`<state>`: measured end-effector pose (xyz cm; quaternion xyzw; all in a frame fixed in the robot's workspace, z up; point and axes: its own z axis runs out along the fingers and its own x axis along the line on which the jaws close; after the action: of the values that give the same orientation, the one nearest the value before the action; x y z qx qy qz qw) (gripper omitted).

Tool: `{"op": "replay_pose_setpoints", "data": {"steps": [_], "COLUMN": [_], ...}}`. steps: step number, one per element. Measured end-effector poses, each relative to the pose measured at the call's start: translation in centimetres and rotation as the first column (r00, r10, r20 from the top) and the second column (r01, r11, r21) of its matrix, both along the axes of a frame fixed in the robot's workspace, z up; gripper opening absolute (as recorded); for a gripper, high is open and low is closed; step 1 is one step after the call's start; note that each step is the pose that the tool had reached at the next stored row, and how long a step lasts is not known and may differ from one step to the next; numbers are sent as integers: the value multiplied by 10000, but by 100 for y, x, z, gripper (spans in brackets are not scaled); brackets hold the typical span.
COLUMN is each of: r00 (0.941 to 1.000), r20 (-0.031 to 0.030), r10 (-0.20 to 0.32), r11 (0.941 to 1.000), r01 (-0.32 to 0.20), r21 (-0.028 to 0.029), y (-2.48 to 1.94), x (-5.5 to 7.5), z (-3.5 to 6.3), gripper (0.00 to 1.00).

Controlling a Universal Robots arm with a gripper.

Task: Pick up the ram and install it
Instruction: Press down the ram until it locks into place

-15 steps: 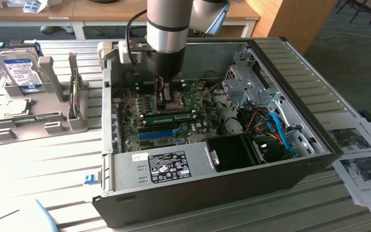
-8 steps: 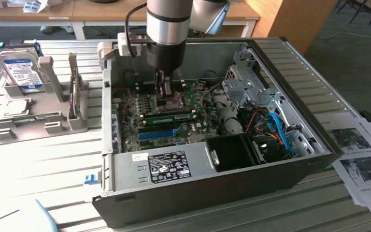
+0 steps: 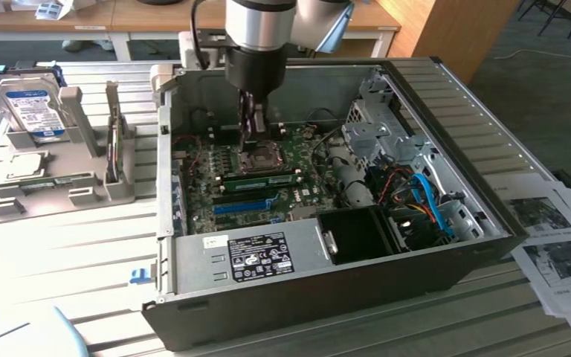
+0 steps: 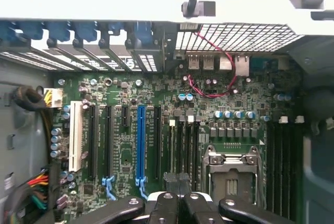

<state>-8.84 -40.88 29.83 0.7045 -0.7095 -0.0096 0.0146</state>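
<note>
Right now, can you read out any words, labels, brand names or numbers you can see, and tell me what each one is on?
None can be read.
Power supply label: white print and symbols, too small to read.
Hard drive label: print too blurred to read.
Printed sheets beside the case: text too small to read.
Motherboard markings: too small to read.

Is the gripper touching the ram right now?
Apart. In the exterior view the gripper hangs over the CPU socket, and the ram lies beside the socket, clear of it.
</note>
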Motion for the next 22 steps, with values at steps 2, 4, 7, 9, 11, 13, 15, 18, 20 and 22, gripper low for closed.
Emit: {"op": "replay_pose_setpoints", "data": {"steps": [2,4,7,9,11,13,15,18,20,22], "r00": [10000,10000,10000,10000,10000,10000,10000,10000,10000,10000], "r20": [1,0,0,0,0,0,0,1,1,1], "r10": [-1,0,0,0,0,0,0,1,1,1], "r11": [10000,10000,10000,10000,10000,10000,10000,10000,10000,10000], "r01": [1,0,0,0,0,0,0,-1,-1,-1], "r21": [1,-1,0,-2,-2,-4,-6,-8,-8,-9], "y": [0,0,0,0,0,0,0,0,0,0], "x": [0,0,0,0,0,0,0,0,0,0], "z": [55,103,161,199,233,267,300,327,327,327], "gripper": [9,9,9,9,9,9,9,9,9,9]}}
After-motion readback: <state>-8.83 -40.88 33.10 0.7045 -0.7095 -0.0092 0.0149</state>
